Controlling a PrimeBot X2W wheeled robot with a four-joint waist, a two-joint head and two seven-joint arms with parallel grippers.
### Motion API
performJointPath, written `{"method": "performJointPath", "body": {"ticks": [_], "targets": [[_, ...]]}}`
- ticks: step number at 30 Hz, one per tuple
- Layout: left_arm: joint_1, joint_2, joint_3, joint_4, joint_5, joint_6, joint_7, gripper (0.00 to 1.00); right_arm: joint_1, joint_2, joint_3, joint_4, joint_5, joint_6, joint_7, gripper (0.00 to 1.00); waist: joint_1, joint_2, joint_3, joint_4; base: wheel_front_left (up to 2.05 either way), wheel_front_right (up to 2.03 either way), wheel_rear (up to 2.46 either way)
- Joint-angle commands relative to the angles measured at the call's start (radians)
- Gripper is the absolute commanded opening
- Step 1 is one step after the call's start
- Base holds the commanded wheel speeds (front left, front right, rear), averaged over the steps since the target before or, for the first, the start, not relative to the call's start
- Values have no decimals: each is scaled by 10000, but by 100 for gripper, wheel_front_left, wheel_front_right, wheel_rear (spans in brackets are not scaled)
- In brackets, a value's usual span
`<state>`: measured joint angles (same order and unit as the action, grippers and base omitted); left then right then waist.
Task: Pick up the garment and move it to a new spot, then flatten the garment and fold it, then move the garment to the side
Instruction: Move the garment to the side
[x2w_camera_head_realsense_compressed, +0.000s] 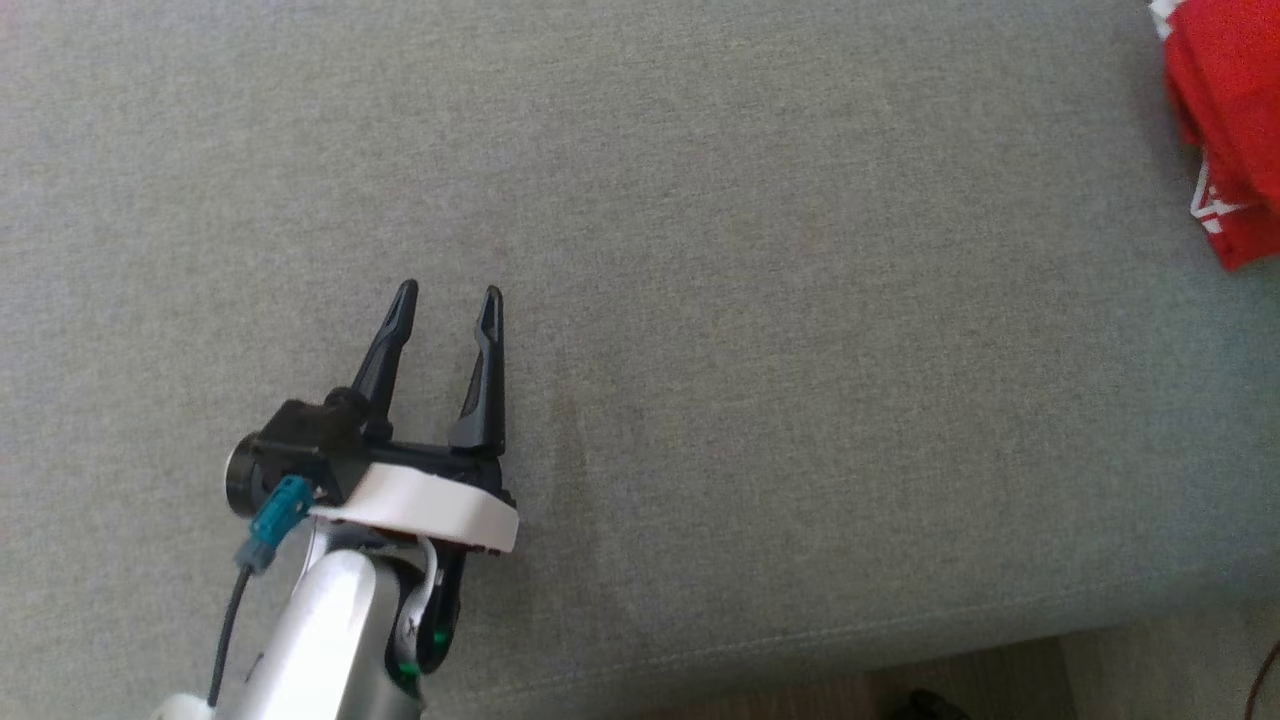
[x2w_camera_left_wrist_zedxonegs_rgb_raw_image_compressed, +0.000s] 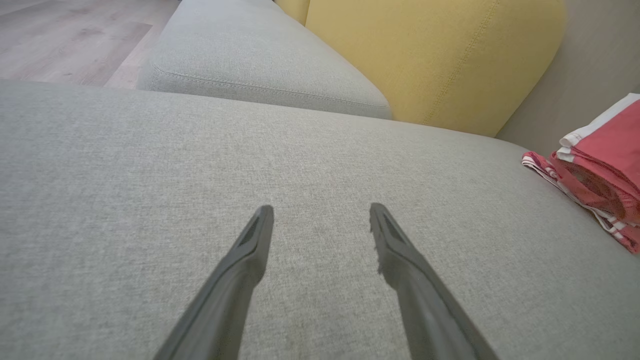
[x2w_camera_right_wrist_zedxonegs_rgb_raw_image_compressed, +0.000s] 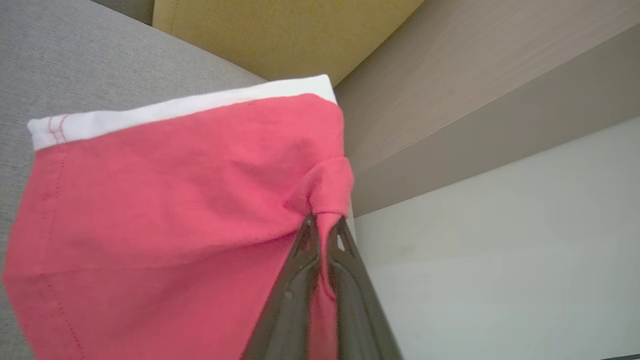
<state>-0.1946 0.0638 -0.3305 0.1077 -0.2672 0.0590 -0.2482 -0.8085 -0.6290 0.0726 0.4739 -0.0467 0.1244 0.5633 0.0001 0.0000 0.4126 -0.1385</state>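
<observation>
Two grippers. Left gripper (x2w_camera_head_realsense_compressed: 448, 293) sits over the grey fabric sofa cushion (x2w_camera_head_realsense_compressed: 800, 300), fingers spread apart, holding nothing. Right gripper (x2w_camera_right_wrist_zedxonegs_rgb_raw_image_compressed: 325, 220) has its fingers pinched tight on a fold of the red cotton garment with white trim (x2w_camera_right_wrist_zedxonegs_rgb_raw_image_compressed: 175, 200), at the cushion's right end.

Head camera steeply downward, wrist cameras low; shared: grey cushion (x2w_camera_head_realsense_compressed: 700, 200), red garment (x2w_camera_head_realsense_compressed: 1235, 120)

The left gripper (x2w_camera_head_realsense_compressed: 448, 290) has two long, tapering black fingers (x2w_camera_head_realsense_compressed: 385, 350) on a black block (x2w_camera_head_realsense_compressed: 300, 440), backed by a curved white collar (x2w_camera_head_realsense_compressed: 430, 508) and a silver forearm (x2w_camera_head_realsense_compressed: 325, 630). A teal plug (x2w_camera_head_realsense_compressed: 277, 518) with a dark cable (x2w_camera_head_realsense_compressed: 226, 630) hangs beside it; small green lights (x2w_camera_head_realsense_compressed: 406, 668) glow underneath.
</observation>
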Motion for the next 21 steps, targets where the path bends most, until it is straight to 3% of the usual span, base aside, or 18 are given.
{"method": "performJointPath", "body": {"ticks": [1,2,3,4,5,7,21], "targets": [[-323,39,303,-270,-65,56,-114,100,136,-255,-200,-350,-274,63,-109,0,-1,0,25,-25,0,0,0],[-332,43,313,-265,-63,59,-115,100,167,-192,-284,-316,-392,63,-175,0,-1,0,33,-38,0,0,0],[-338,52,326,-260,-63,61,-117,100,180,-122,-380,-270,-503,63,-235,8,-1,0,41,-57,0,0,0],[-343,62,338,-255,-65,62,-119,100,189,-47,-481,-216,-617,63,-298,33,-1,0,46,-77,0,0,0],[-350,74,348,-249,-66,62,-120,100,192,34,-578,-166,-730,63,-367,47,-1,0,52,-97,0,0,0],[-370,96,359,-236,-65,59,-122,100,188,291,-782,-147,-965,63,-509,100,-1,0,59,-135,0,0,0],[-389,172,327,-81,-87,64,-128,100,180,1310,-1376,348,-1806,63,-1723,100,-1,0,-135,-208,0,0,0]]}}
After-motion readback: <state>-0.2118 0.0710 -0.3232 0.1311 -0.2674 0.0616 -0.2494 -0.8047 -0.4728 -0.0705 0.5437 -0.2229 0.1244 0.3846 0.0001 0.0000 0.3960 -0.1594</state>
